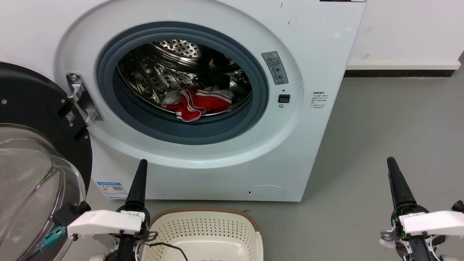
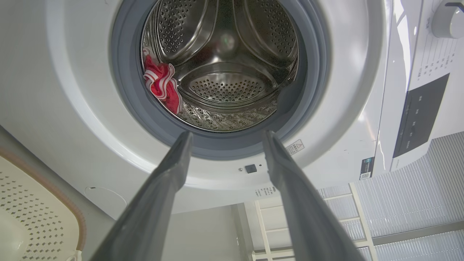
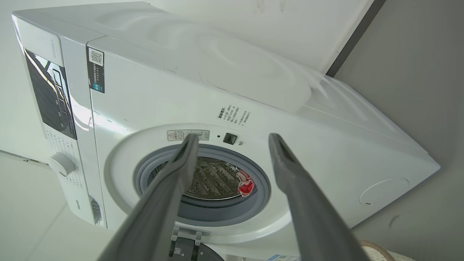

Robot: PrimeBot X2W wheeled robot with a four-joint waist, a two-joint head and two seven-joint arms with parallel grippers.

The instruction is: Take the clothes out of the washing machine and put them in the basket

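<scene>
**A:** Grey floor (image 1: 380, 145) before the large white front-loading washing machine (image 1: 319, 43), its black-framed glass door (image 1: 36, 163) swung wide. How far along?

**B:** Barely started, I'd say. The small red garments with white stripe trim (image 1: 197, 101) lie in the perforated steel drum (image 1: 152, 72). The low cream perforated plastic basket (image 1: 206, 211) below seems empty, though its near half is cut off.

**A:** Grippers?

**B:** Left gripper (image 2: 227, 133) and right gripper (image 3: 233, 135) both spread, holding nothing, well short of the drum
</scene>
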